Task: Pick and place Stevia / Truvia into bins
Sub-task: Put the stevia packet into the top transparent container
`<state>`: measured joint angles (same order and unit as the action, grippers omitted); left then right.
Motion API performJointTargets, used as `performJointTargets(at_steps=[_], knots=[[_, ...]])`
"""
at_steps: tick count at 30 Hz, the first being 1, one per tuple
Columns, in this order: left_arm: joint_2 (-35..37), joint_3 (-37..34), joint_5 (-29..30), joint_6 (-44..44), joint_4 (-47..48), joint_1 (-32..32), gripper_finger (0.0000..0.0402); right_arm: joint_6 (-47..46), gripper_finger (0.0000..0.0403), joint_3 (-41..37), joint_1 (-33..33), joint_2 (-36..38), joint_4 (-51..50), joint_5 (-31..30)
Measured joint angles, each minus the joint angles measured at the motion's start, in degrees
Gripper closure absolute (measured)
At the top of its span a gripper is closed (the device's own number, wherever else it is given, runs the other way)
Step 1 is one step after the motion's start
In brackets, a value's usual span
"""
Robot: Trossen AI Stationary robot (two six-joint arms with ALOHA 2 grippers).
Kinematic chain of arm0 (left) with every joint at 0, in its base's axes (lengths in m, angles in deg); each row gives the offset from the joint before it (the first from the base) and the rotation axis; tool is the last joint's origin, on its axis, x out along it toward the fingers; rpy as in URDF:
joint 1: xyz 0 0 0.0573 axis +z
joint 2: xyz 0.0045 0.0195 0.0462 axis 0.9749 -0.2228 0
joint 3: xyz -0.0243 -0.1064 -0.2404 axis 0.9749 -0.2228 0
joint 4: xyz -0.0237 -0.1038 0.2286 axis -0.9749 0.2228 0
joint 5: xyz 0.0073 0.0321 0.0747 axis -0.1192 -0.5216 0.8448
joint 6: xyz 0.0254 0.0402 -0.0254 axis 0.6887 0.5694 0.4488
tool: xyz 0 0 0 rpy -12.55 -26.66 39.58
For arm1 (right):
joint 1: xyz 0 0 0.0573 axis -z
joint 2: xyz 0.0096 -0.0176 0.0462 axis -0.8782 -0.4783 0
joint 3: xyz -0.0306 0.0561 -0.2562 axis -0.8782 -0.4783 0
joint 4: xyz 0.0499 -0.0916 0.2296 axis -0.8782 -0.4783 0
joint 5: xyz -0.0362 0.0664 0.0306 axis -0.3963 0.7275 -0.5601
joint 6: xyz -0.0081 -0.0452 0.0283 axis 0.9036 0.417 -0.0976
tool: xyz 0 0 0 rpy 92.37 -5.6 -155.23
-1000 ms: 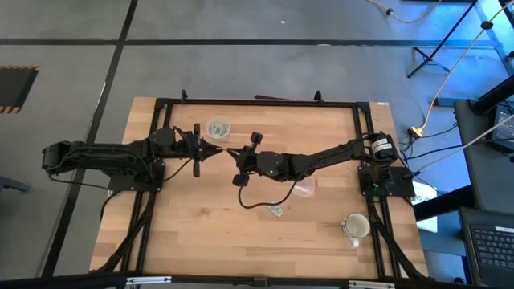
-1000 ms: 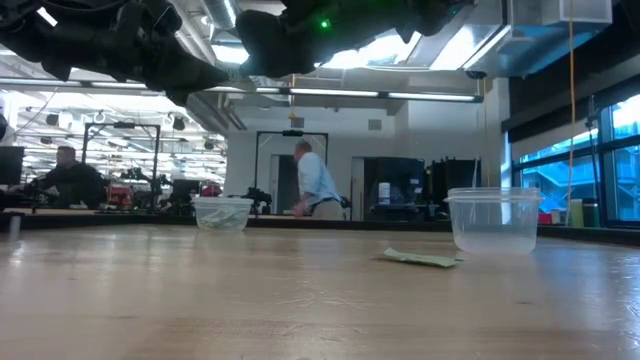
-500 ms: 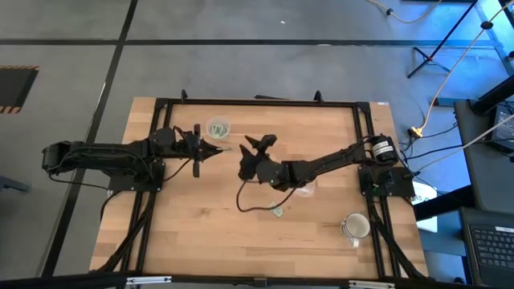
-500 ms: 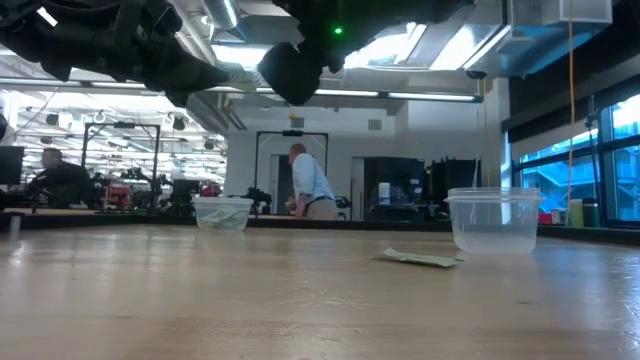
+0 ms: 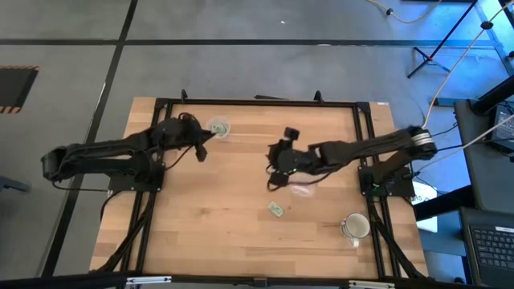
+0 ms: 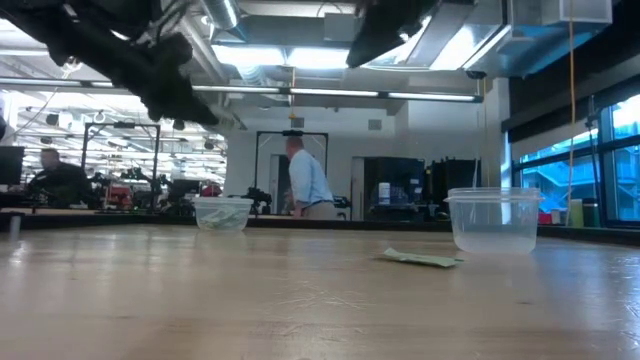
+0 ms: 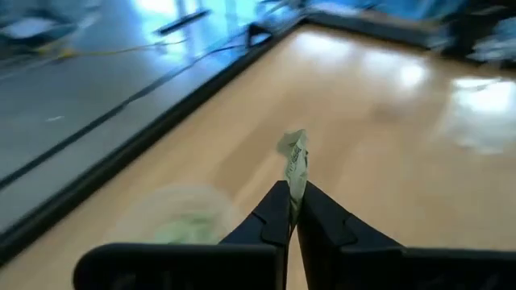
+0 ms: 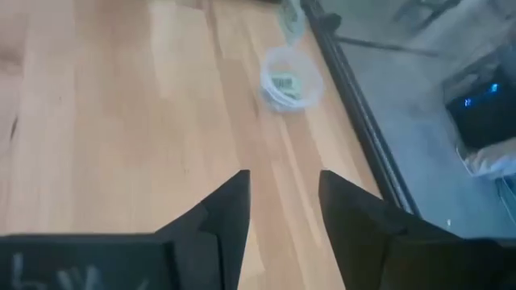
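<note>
My left gripper is shut on one green Stevia packet, just short of the far-left clear bin. That bin holds several green packets. My right gripper hangs open and empty above the middle of the table. The second clear bin stands on its base below the right arm and looks empty in the low view. One more packet lies flat on the wood, near the front of that bin. My left gripper pinches the packet's lower end between its two fingertips. The rest of the packet stands out past the fingertips, slightly curled. The fingers slant down toward the far-left bin, and the packet is lifted clear of the table.
A white mug stands near the table's front right corner. Black frame rails run along the table's edges. Bare wood lies across the front half. People show in the room beyond the table.
My right gripper has drawn back from my left gripper toward the table's right edge. My left gripper has swung toward the far edge and the far-left bin, keeping the packet between its fingers.
</note>
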<state>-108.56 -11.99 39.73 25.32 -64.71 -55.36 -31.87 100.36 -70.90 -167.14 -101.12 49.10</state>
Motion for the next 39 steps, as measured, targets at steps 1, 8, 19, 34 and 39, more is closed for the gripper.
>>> performJointTargets(at_steps=[1, 8, 19, 34, 39], knots=[[-0.6, 0.0, 1.31, 0.45, 0.41, 1.08, 0.0394, -0.76, 0.0251, 0.0, 0.07, 1.01, -1.68, -0.06], [-9.43, 0.0, 2.26, -0.15, 0.24, 9.92, 0.0394, -6.96, 0.0251, 0.0, -0.01, 4.86, -5.13, 2.67], [-21.92, 0.0, -9.08, 0.92, -7.27, 17.66, 0.0394, -7.32, 0.0251, 0.0, 0.31, 4.77, -5.9, 3.38], [-31.23, 4.47, -17.17, -2.17, -9.78, 21.15, 0.039, -7.26, 0.0251, 0.0, 0.31, 4.77, -6.11, 3.35], [-31.24, 5.14, -17.15, -2.14, -9.26, 21.15, 0.0371, -7.32, 0.0251, 0.0, 0.31, 4.77, -6.85, 3.35]])
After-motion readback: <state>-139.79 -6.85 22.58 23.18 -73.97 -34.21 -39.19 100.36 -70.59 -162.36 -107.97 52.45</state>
